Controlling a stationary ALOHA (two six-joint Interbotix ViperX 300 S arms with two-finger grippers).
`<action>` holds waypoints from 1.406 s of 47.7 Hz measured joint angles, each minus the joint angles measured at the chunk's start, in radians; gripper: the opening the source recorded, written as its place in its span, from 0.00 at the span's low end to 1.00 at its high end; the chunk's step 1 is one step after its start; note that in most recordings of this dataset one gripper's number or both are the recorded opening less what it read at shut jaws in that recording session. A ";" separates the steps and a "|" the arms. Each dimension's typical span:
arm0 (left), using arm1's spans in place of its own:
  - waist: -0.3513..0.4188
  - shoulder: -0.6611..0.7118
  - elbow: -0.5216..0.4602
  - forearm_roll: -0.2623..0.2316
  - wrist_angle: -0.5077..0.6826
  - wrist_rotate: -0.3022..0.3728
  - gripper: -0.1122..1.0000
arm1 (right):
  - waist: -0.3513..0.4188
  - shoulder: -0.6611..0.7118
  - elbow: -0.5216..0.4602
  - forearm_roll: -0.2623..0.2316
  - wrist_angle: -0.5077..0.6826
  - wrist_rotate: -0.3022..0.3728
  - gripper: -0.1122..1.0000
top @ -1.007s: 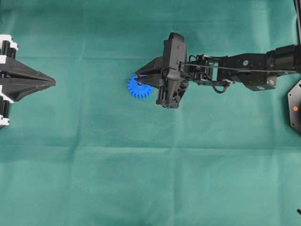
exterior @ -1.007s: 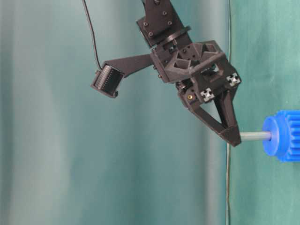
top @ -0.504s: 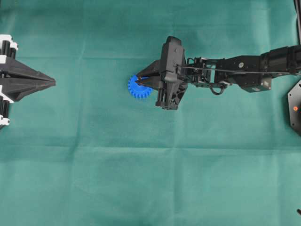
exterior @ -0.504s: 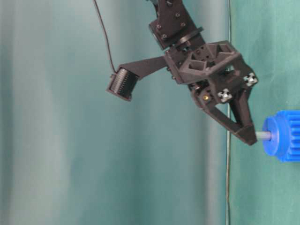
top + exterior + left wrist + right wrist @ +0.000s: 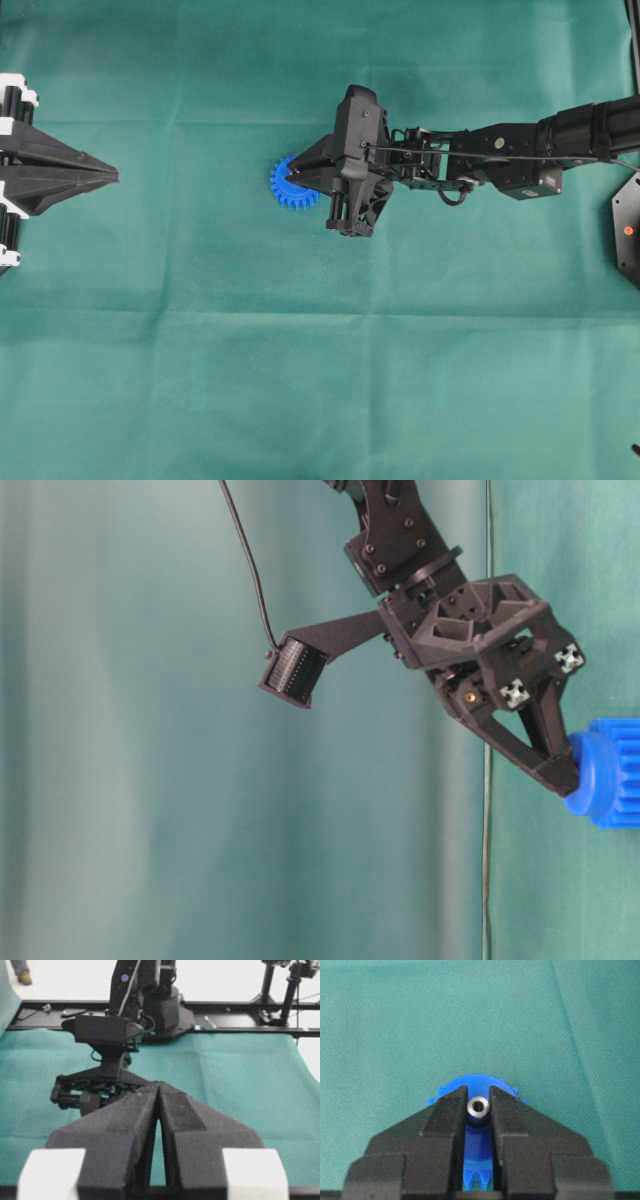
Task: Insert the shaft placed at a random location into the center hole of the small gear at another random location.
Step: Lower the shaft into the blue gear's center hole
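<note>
The right pincer (image 5: 479,1102) sits clamped on the shaft (image 5: 478,1108), jaws only narrowly apart around that shiny ring end, tips down against the hub of the small gear (image 5: 290,186) just left of centre in the overhead view. At table level no bare pin shows between tip and blue hub, so it looks nearly seated in the center hole, itself hidden. The risk now, I'd say: keep pressing and the tips jam on the hub and skid the gear (image 5: 610,772) across the green surface (image 5: 300,380), or letting go crookedly tilts the pin. The left pincer (image 5: 159,1091) waits at the far left edge, jaws together, holding nothing.
</note>
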 measured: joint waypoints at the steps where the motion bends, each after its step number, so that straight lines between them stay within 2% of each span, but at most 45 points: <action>1: 0.000 0.000 0.000 0.000 0.000 0.000 0.10 | 0.000 0.000 0.000 0.000 -0.002 0.002 0.22; 27: 0.000 0.000 0.000 0.000 0.000 0.000 0.10 | -0.002 -0.002 -0.002 0.003 0.021 0.002 0.24; 30: 0.000 0.000 0.000 0.000 0.000 0.000 0.10 | 0.000 0.000 -0.002 0.008 0.023 0.002 0.34; 39: 0.002 0.000 0.000 0.000 0.002 0.000 0.10 | 0.006 -0.002 -0.002 0.014 0.025 0.002 0.80; 41: 0.002 0.000 0.000 0.000 0.002 0.000 0.10 | 0.006 -0.003 0.000 0.014 0.025 0.000 0.87; 43: 0.000 0.000 0.000 0.000 0.002 0.002 0.10 | 0.005 -0.006 0.000 0.014 0.026 0.002 0.86; 49: 0.002 0.000 0.000 0.000 0.002 0.000 0.10 | 0.002 -0.018 0.009 0.015 0.037 0.002 0.77; 67: 0.000 0.000 0.000 0.000 0.002 0.000 0.10 | 0.002 -0.192 0.038 0.015 0.052 0.000 0.78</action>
